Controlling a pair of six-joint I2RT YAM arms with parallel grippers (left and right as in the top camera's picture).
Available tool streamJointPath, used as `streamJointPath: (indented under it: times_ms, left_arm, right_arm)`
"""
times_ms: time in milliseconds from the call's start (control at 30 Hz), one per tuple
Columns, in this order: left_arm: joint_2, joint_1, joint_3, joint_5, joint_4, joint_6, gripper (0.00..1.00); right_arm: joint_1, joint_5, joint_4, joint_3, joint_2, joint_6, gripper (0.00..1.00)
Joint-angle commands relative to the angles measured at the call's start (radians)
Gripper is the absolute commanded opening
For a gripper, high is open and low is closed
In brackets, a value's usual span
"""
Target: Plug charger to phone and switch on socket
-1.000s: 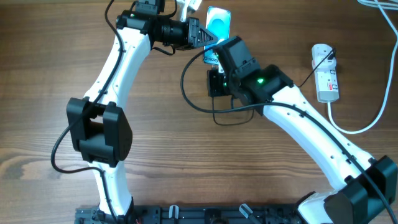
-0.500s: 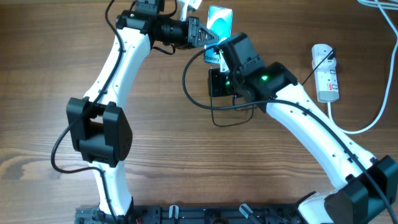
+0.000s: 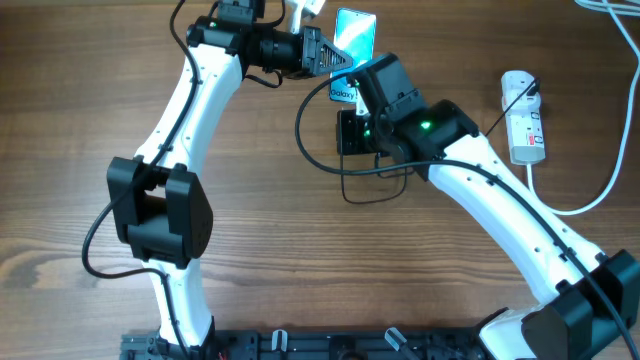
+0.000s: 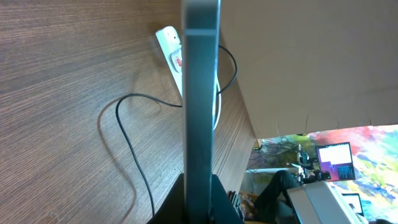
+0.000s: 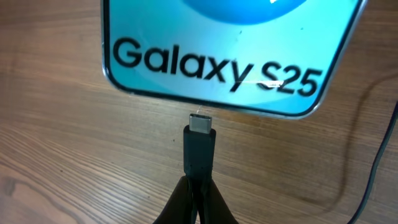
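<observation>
Gripping the phone (image 3: 356,30) by its side, the left gripper (image 3: 333,60) sits at upper centre of the overhead view; the socket (image 3: 524,118) lies near the right edge, well apart; the charger (image 3: 298,128) loops at mid-frame.

Left wrist: the phone shows edge-on as a grey upright bar between closed fingers (image 4: 171,205) at bottom centre; the socket lies upper left behind it.

Right wrist: the right gripper (image 5: 198,183) pinches the charger's plug at bottom centre; the metal tip sits just below the phone's lower edge; whether they touch I cannot tell.
</observation>
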Motion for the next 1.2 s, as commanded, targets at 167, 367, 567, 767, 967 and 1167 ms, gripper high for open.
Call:
streamJointPath:
  times_ms: [167, 367, 567, 767, 967, 1167]
  left_arm:
    - [-0.033, -0.001, 0.008, 0.046, 0.007, 0.013, 0.04]
    - [-0.033, -0.001, 0.008, 0.046, 0.008, 0.014, 0.04]
    - [-0.033, -0.001, 0.008, 0.046, 0.008, 0.013, 0.04]
    - [-0.033, -0.001, 0.008, 0.047, 0.007, 0.013, 0.04]
    - [-0.033, -0.001, 0.008, 0.054, 0.007, 0.013, 0.04]
    - [-0.033, -0.001, 0.008, 0.072, 0.007, 0.013, 0.04]
  right_arm:
    - [-0.022, 0.022, 0.007, 0.023, -0.022, -0.002, 0.04]
    - [-0.022, 0.015, 0.008, 0.023, -0.022, -0.003, 0.04]
    - [-0.022, -0.018, 0.026, 0.023, -0.022, -0.005, 0.04]
    - [-0.022, -0.047, 0.025, 0.023, -0.022, 0.000, 0.04]
    - [-0.022, -0.041, 0.023, 0.023, -0.022, 0.001, 0.04]
    - [-0.022, -0.038, 0.023, 0.023, -0.022, 0.002, 0.04]
